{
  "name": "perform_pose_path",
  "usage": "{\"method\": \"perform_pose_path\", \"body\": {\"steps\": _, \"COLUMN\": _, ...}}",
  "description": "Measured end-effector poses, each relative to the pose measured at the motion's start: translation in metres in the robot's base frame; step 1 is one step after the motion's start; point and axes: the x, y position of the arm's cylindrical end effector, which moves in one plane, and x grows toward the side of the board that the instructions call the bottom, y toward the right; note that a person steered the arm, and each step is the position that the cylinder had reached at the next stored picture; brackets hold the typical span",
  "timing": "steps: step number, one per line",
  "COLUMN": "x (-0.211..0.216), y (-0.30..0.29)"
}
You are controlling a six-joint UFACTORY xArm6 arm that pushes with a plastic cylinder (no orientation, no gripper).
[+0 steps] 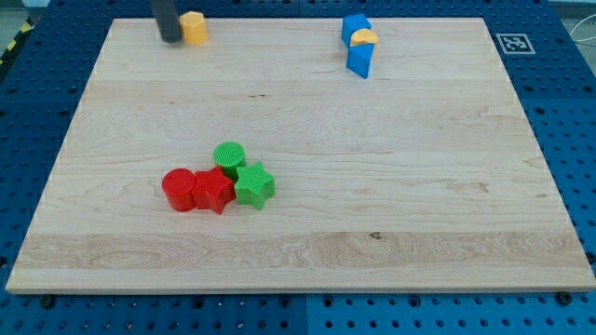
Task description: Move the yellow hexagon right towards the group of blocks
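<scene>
At the far left of the wooden surface [307,84], my tip [170,40], the lower end of the dark rod, touches the left side of the yellow hexagon [194,27]. This tool has no jaws, so it holds nothing and only presses. Nearer, left of centre, a red cylinder [179,190], a red star [213,191], a green cylinder [229,157] and a green star [253,185] huddle together. Far right, two blue blocks [355,26] [360,61] sandwich a small yellow block [364,38]; their shapes are unclear.
</scene>
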Motion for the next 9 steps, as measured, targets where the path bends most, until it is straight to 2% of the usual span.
{"method": "perform_pose_path", "body": {"steps": 1, "x": 0.0, "y": 0.027}}
{"method": "perform_pose_path", "body": {"steps": 2, "x": -0.02, "y": -0.018}}
{"method": "perform_pose_path", "body": {"steps": 3, "x": -0.048, "y": -0.029}}
{"method": "perform_pose_path", "body": {"steps": 4, "x": -0.048, "y": 0.006}}
{"method": "perform_pose_path", "body": {"steps": 6, "x": -0.003, "y": 0.087}}
{"method": "perform_pose_path", "body": {"steps": 8, "x": -0.003, "y": 0.152}}
{"method": "perform_pose_path", "body": {"steps": 9, "x": -0.027, "y": 0.132}}
